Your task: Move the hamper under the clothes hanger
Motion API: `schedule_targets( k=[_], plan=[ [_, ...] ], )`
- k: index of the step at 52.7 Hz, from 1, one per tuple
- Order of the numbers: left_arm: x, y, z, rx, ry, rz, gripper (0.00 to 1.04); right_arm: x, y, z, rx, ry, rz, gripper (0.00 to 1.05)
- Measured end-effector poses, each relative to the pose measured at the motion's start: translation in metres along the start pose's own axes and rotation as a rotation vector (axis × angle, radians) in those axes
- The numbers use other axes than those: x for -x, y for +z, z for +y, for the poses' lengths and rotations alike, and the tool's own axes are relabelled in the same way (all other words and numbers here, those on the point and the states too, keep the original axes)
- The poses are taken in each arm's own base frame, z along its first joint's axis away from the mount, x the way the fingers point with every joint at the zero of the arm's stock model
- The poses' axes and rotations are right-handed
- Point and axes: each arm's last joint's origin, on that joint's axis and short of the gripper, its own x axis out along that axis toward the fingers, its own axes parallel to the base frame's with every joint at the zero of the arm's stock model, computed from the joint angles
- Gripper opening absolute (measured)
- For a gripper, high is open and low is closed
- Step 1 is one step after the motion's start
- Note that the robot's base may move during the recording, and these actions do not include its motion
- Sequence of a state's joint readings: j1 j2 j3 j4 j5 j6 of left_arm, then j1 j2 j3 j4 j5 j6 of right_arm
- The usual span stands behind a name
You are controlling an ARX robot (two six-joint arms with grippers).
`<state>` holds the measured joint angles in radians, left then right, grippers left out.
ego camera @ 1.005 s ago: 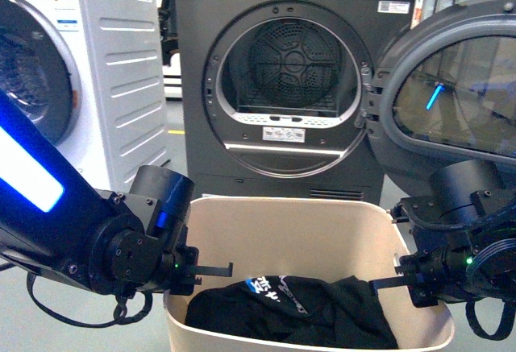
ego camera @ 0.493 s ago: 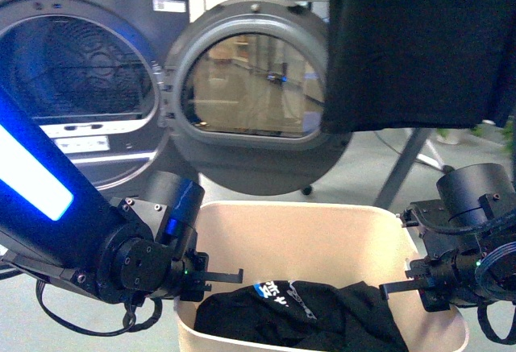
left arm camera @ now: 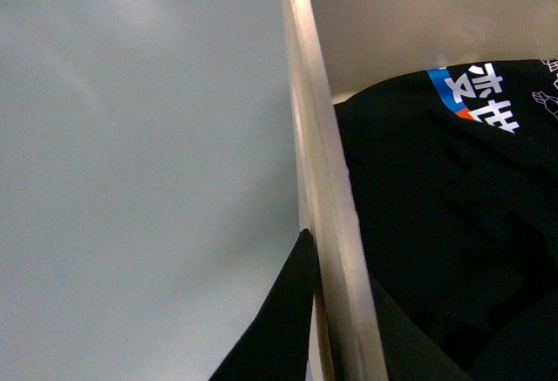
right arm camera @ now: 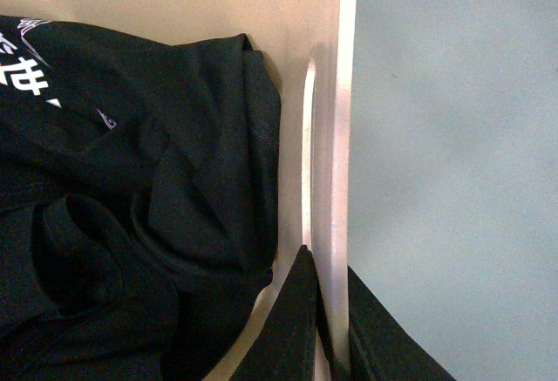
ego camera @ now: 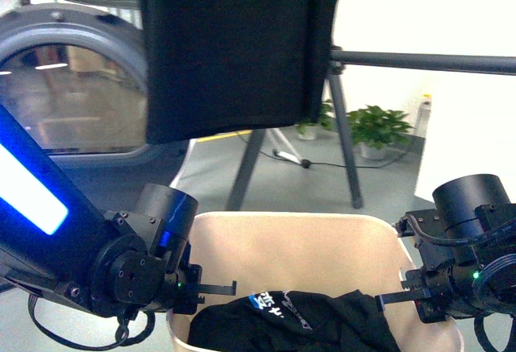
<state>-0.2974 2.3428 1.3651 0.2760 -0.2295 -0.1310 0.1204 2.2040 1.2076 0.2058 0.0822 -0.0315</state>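
Observation:
The cream hamper [ego camera: 300,249] sits low in the front view, held between both arms, with black clothes [ego camera: 298,320] bearing a blue and white print inside. My left gripper [ego camera: 206,289] is shut on its left rim [left arm camera: 316,172], one finger outside the wall and one inside. My right gripper [ego camera: 393,296] is shut on the right rim [right arm camera: 335,137] in the same way. Beyond the hamper stands the clothes hanger [ego camera: 419,61], a dark horizontal bar on slanted legs [ego camera: 344,134]. A black garment [ego camera: 234,46] hangs from it, above the hamper's far left side.
The grey dryer's open round door [ego camera: 72,86] fills the left of the front view. Potted plants [ego camera: 379,126] and a cable lie on the floor behind the rack. Both wrist views show grey floor [left arm camera: 139,163] beside the hamper walls.
The front view has swung right, from the dryer and its door to the rack and hanging garment. The hamper has stayed between both shut grippers throughout.

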Motion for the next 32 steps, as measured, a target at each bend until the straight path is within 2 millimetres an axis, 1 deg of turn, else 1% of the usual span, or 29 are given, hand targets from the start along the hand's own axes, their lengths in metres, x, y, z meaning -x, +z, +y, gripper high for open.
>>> schedule_targets(
  k=[32],
  plan=[
    [0.0,0.0,-0.0001,0.0,0.0,0.0,0.07,0.0005,0.0004,0.0001,0.001,0.0,-0.002,0.03]
  ],
)
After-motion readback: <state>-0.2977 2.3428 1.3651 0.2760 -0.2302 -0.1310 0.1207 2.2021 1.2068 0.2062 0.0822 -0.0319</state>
